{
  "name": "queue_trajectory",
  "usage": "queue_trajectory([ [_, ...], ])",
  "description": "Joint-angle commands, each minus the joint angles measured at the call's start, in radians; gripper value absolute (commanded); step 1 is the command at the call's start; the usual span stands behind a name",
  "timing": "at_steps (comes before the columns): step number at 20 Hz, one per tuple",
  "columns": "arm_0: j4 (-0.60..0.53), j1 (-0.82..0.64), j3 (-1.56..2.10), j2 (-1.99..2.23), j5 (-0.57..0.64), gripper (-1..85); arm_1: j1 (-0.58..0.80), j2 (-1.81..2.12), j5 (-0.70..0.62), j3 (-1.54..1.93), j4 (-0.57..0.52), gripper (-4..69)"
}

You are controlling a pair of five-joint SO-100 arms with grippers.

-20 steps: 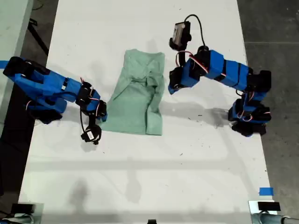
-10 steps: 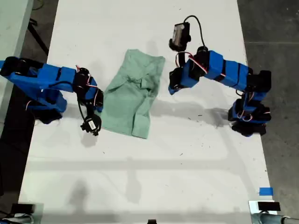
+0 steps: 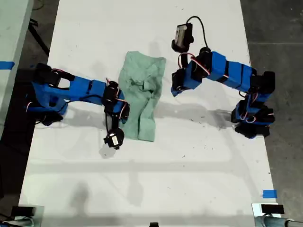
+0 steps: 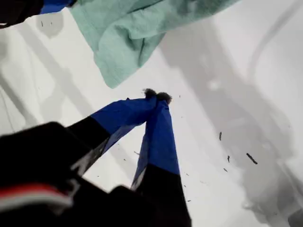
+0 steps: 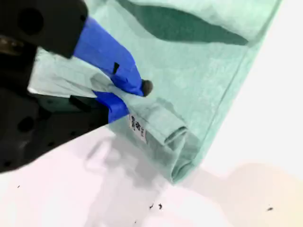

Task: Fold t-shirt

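The pale mint-green cloth t-shirt point(image 3: 142, 94) lies on the white tabletop point(image 3: 189, 165), between my two arms and toward the far end in the exterior view. It is bunched into a narrow, slightly slanted strip, with wrinkles across its upper half.

My second tool point(image 5: 135, 97) is clamped on a doubled fold of the cloth, right by the small white sewn-in label point(image 5: 137, 126). In the exterior view that arm reaches in from the left and sits on the shirt's lower edge point(image 3: 122, 113).

My first tool point(image 4: 156, 96) has its jaws pressed together with nothing between them. It hovers over bare tabletop just beside a corner of the shirt.

I'd judge the fold as roughly half done: one side looks carried over the body, but the layers lie uneven. Left to do, I think: let go, smooth the strip, and fold it across its length.
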Motion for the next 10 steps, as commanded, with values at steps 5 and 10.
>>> queue_trajectory([
  [5, -0.026, 0.021, -0.301, -0.262, 0.107, 19.1, -0.006, 0.143, 0.023, 0.063, -0.048, -1.5],
  [10, 0.229, 0.008, -0.285, 0.057, 0.160, 29.2, 0.002, 0.166, 0.017, 0.081, -0.051, -1.5],
])
